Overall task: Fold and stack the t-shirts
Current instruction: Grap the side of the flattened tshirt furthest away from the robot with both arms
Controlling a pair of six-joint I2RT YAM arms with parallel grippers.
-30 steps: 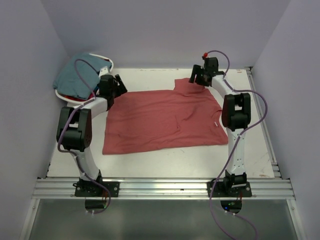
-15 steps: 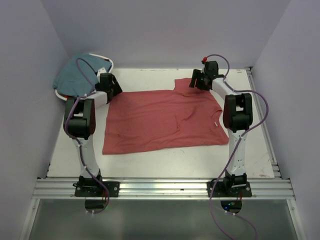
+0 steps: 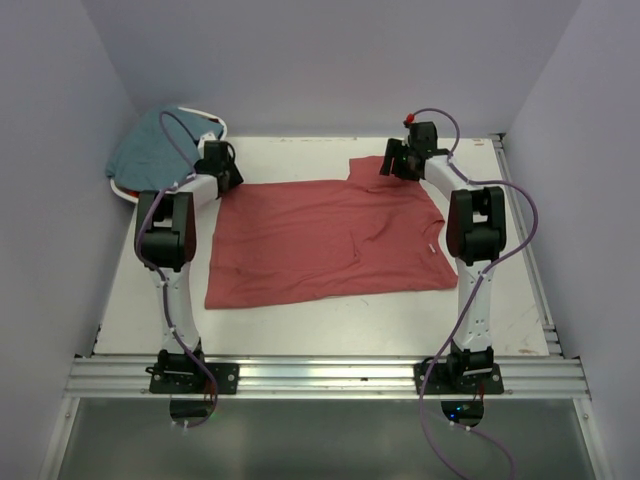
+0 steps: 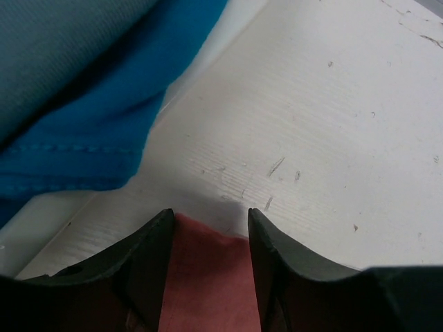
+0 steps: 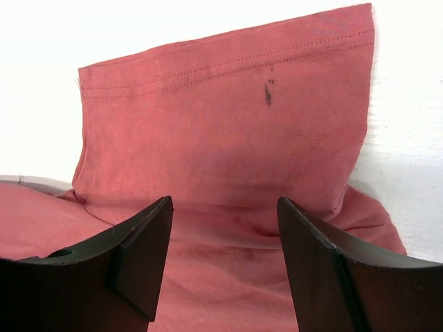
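At the far left, the teal shirt (image 3: 150,152) lies heaped in the white basket (image 3: 216,124), with a bright blue shirt (image 4: 83,138) showing under it in the left wrist view. Just beside the basket, the left gripper (image 4: 210,220) is down at the table (image 3: 300,322). Its jaws stand partly apart around the far-left corner of the red shirt (image 3: 330,235), not yet clamped on it.

The red shirt is spread flat across the middle of the table. It looks light, limp and easily wrinkled, so it will likely sag and drag unless lifted by two points at once. The far corners and the hemmed sleeve edges look like the firmest holds.

At the right, the right gripper (image 5: 225,207) hovers over the far-right sleeve, partly open and holding nothing.

Compared with a second ago, the left arm has swung its elbow inward and come down to the shirt's corner, and its jaws have narrowed. The right arm has hardly moved. The shirt lies as before.
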